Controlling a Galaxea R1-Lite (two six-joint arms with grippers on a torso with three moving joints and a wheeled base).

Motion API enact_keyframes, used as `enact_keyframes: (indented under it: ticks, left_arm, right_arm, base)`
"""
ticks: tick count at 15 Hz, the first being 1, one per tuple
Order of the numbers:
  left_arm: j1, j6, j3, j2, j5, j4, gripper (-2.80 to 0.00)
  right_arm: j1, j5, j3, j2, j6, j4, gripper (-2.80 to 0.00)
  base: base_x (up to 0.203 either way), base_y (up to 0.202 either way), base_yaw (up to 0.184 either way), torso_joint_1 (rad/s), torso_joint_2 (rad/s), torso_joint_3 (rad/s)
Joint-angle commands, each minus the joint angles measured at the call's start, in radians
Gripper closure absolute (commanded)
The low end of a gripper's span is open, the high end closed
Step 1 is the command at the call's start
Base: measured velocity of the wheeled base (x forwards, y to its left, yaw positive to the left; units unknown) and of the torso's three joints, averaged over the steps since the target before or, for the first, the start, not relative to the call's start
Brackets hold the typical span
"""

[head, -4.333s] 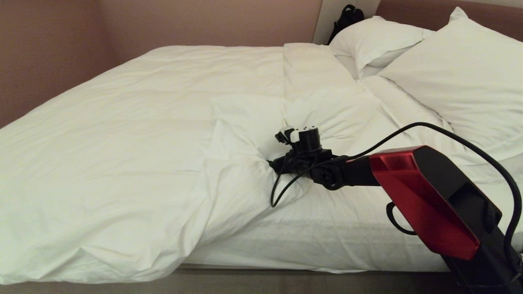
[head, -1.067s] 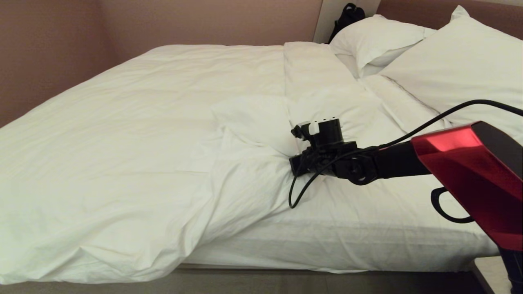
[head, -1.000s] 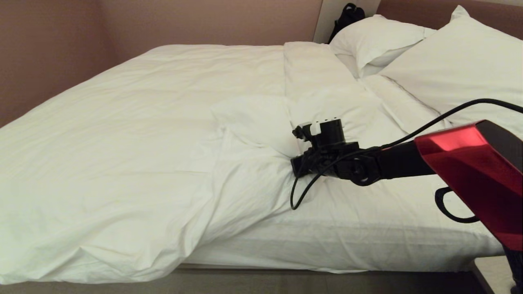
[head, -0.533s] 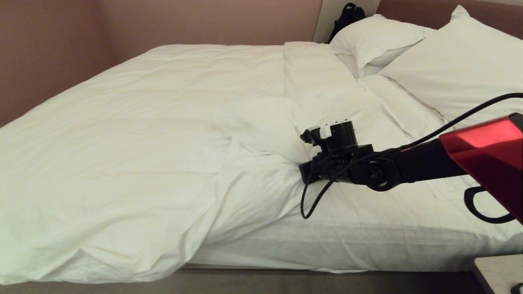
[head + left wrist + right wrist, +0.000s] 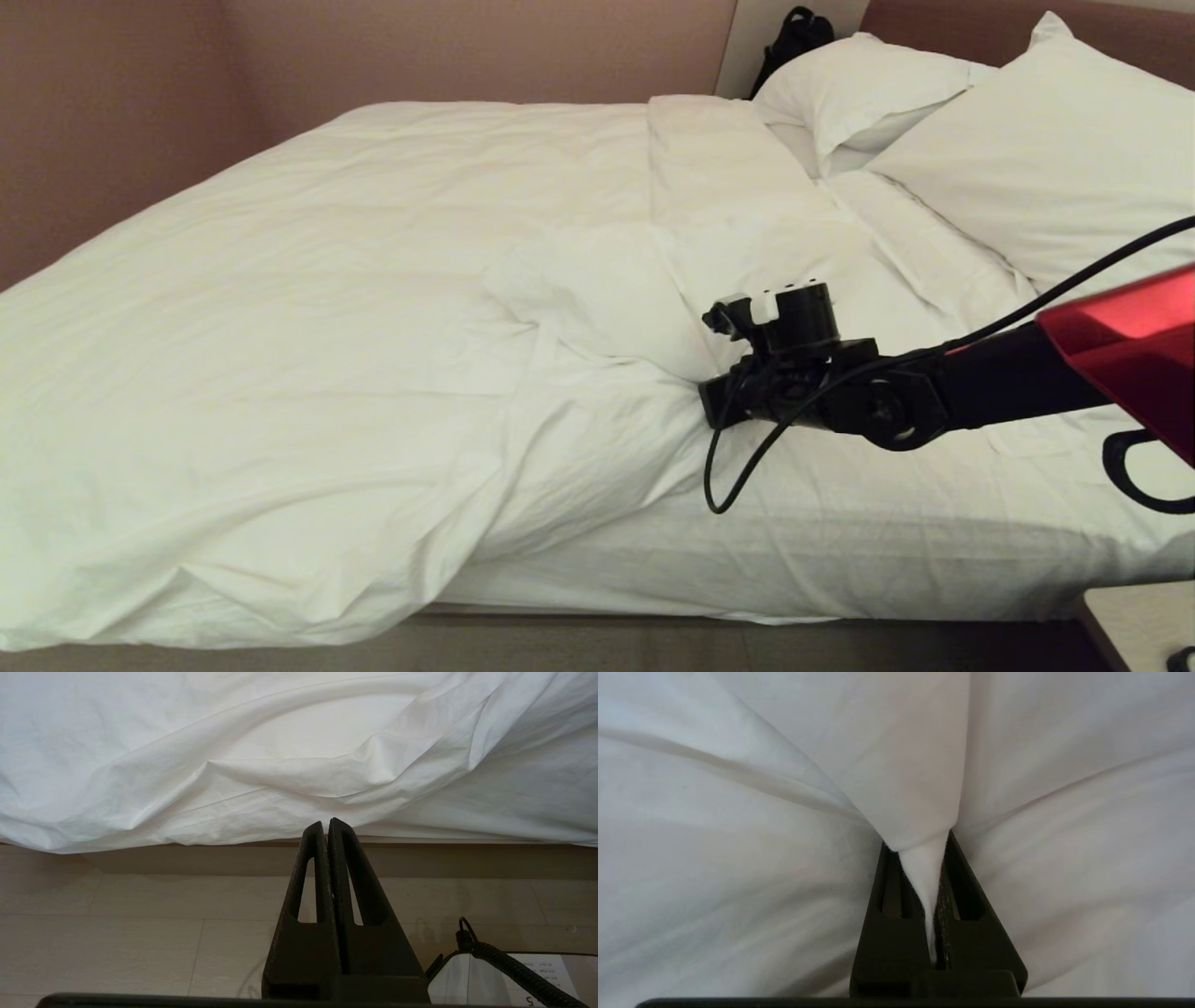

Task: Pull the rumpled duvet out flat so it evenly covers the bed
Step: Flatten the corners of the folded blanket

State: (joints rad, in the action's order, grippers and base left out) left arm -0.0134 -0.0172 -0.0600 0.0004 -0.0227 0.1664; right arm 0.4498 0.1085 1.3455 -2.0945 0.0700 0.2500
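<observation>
Only in the right wrist view, the right gripper's (image 5: 934, 858) fingers visibly pinch the duvet (image 5: 896, 765).

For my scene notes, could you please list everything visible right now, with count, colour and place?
duvet: one, white, rumpled, covering the bed's foot end, pinched near its folded-back corner.
fitted sheet: one, white, bare along the near side.
pillows: two, white, at the headboard.
headboard: one, brownish, far right.
black bag: one, beside the far pillow.
nightstand: one, pale, near right corner.
floor: pale wood.
right gripper: black, shut on the duvet.
left gripper: black, shut, empty, above the floor by the bed's edge.
</observation>
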Motion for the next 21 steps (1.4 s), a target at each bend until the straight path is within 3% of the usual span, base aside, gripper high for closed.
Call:
enact_keyframes:
  ticks: [1, 9, 17, 20, 21]
  left_arm:
    - [0.0, 0.0, 0.0, 0.0, 0.0, 0.001, 0.0]
    - [0.0, 0.0, 0.0, 0.0, 0.0, 0.001, 0.0]
    - [0.0, 0.0, 0.0, 0.0, 0.0, 0.001, 0.0]
    - [0.0, 0.0, 0.0, 0.0, 0.0, 0.001, 0.0]
    - [0.0, 0.0, 0.0, 0.0, 0.0, 0.001, 0.0]
  right_arm:
    - [-0.004, -0.006, 0.006, -0.024, -0.003, 0.027, 0.0]
    - [-0.007, 0.034, -0.041, -0.021, -0.002, 0.022, 0.0]
    - [0.051, 0.198, -0.188, 0.075, -0.007, 0.074, 0.0]
    - [0.073, 0.2, -0.244, 0.087, -0.027, 0.076, 0.0]
    - [0.075, 0.2, -0.256, 0.095, -0.045, 0.075, -2.8]
  base:
    - [0.0, 0.0, 0.0, 0.0, 0.0, 0.0]
    - [0.0, 0.0, 0.0, 0.0, 0.0, 0.0]
    - [0.0, 0.0, 0.0, 0.0, 0.0, 0.0]
    - [0.0, 0.0, 0.0, 0.0, 0.0, 0.0]
    - [0.0, 0.0, 0.0, 0.0, 0.0, 0.0]
